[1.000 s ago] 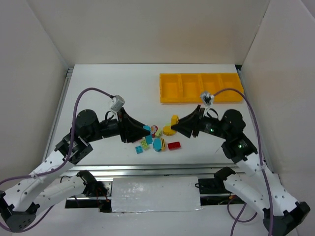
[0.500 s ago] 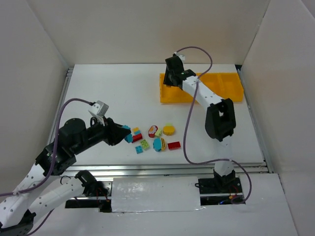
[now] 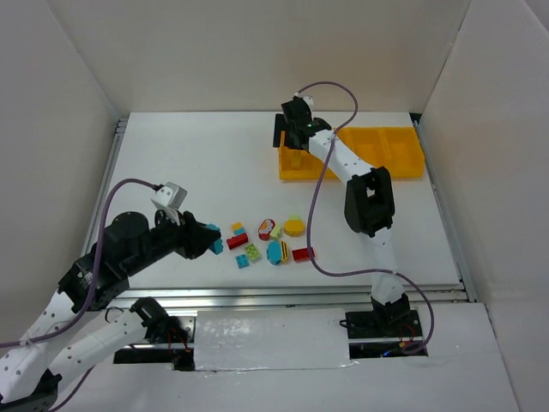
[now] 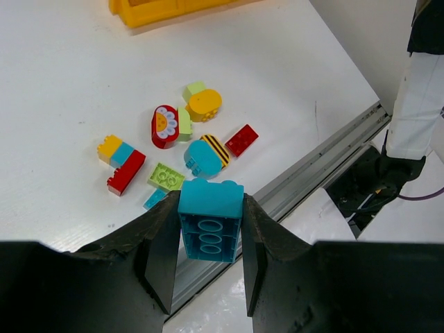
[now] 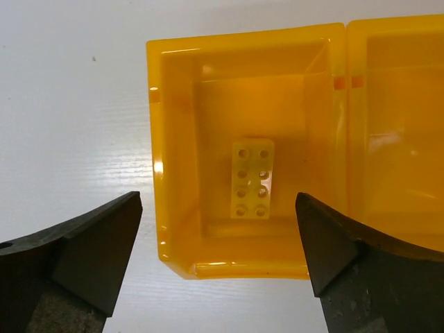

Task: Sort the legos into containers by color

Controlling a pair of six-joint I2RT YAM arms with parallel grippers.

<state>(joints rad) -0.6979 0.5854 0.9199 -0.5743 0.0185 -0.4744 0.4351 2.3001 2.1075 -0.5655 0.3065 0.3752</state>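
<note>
a white table point(image 3: 197, 154) sits between plain white walls point(image 3: 257, 51). a metal rail point(image 3: 283, 294) runs along its near edge, with a pale panel point(image 3: 270, 336) just outside that.

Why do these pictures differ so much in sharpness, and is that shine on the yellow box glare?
Right wrist: yes, light glints off the glossy tray, and the near fingers look dark and slightly soft. Left wrist: the held blue brick is crisp. Top external: even light, only faint shadows.
</note>
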